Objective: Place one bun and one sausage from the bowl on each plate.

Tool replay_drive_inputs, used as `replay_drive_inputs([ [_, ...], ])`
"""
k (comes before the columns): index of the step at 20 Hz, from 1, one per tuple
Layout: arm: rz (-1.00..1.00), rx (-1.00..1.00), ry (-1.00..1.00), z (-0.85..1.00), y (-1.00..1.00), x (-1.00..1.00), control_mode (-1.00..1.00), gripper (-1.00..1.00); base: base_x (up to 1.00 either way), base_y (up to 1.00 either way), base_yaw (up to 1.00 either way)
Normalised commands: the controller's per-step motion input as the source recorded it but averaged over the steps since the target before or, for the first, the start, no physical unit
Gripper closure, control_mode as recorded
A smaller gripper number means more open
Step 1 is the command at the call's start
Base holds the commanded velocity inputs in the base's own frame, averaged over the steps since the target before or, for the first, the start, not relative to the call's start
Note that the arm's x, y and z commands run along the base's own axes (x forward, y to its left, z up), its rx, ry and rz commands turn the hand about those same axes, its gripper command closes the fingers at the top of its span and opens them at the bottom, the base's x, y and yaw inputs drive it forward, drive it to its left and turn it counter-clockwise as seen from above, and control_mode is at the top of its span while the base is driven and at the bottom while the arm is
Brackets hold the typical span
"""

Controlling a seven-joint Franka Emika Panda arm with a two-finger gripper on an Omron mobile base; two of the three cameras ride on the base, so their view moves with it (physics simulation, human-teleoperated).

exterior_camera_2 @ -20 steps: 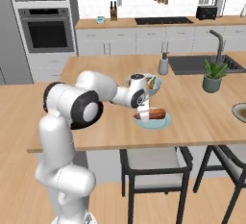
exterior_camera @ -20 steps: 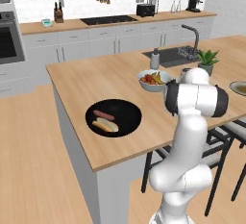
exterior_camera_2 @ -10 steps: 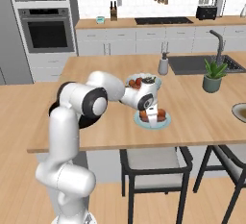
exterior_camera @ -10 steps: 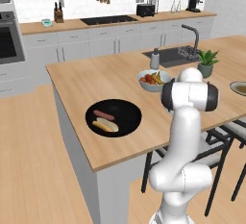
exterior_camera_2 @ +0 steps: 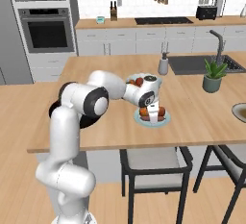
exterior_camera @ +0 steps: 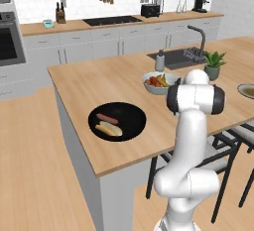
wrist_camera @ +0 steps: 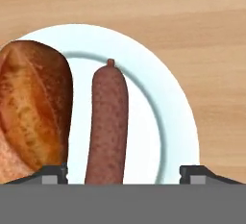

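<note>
In the hand view a brown sausage (wrist_camera: 106,122) lies on the light blue plate (wrist_camera: 161,122) beside a crusty bun (wrist_camera: 33,112). My gripper (wrist_camera: 123,172) hangs just above them, open, its fingertips (wrist_camera: 50,172) wide on either side of the sausage and clear of it. From the right base view the gripper (exterior_camera_2: 153,118) points down over that plate (exterior_camera_2: 166,120) near the island's front edge. The black bowl (exterior_camera: 130,118) holds another sausage (exterior_camera: 106,118) and a bun (exterior_camera: 109,130). The olive-brown plate (exterior_camera: 246,90) sits far right, bare.
A pale bowl of fruit (exterior_camera: 158,82) stands just behind the blue plate. A potted plant (exterior_camera_2: 213,76), a soap bottle (exterior_camera_2: 164,65) and the sink (exterior_camera_2: 202,64) lie further back. Stools (exterior_camera_2: 151,158) stand under the island's front edge.
The jaws have gone from shut to open, and the sausage they carried now lies on the light blue plate. The hand has settled lower over that plate.
</note>
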Motion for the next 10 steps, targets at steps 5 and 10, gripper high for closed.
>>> replay_drive_inputs([
  [5,0.03,0.05,-0.05,1.00,0.13,-0.80,-1.00,-1.00,0.00,0.00,0.00],
  [10,0.33,0.00,0.15,0.82,0.94,-0.48,-1.00,-1.00,0.00,0.00,0.00],
])
